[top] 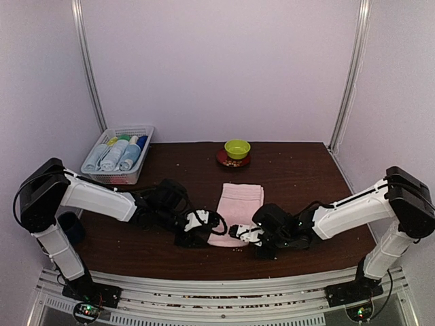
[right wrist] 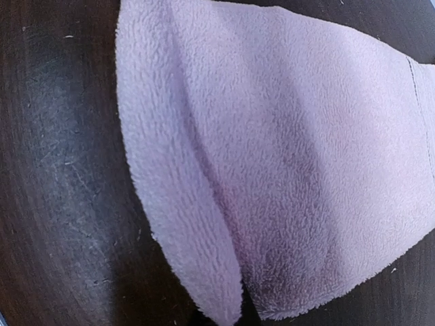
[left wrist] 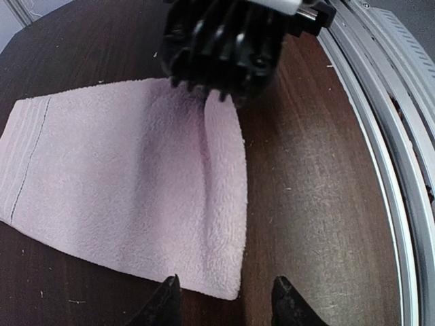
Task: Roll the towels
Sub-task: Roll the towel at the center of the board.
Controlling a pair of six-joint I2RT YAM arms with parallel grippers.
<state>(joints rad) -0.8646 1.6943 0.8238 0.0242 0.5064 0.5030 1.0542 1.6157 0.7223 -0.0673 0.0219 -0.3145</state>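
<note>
At far left, a basket [top: 112,178] holds rolled towels [top: 129,156]. Nearer, the left gripper [left wrist: 225,304] has its fingers apart on either side of the near left corner of the pink towel [top: 239,204], gripping nothing. That towel lies flat mid-table. The right gripper [top: 238,232] pinches its near right corner, and the cloth ridges toward it.

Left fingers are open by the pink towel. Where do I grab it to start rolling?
Take the pink towel by its near-left corner, the left gripper coming in low from the robot's side. It lies flat, but a ridge runs along that near edge, lifting cloth for the fingers to pinch.
</note>
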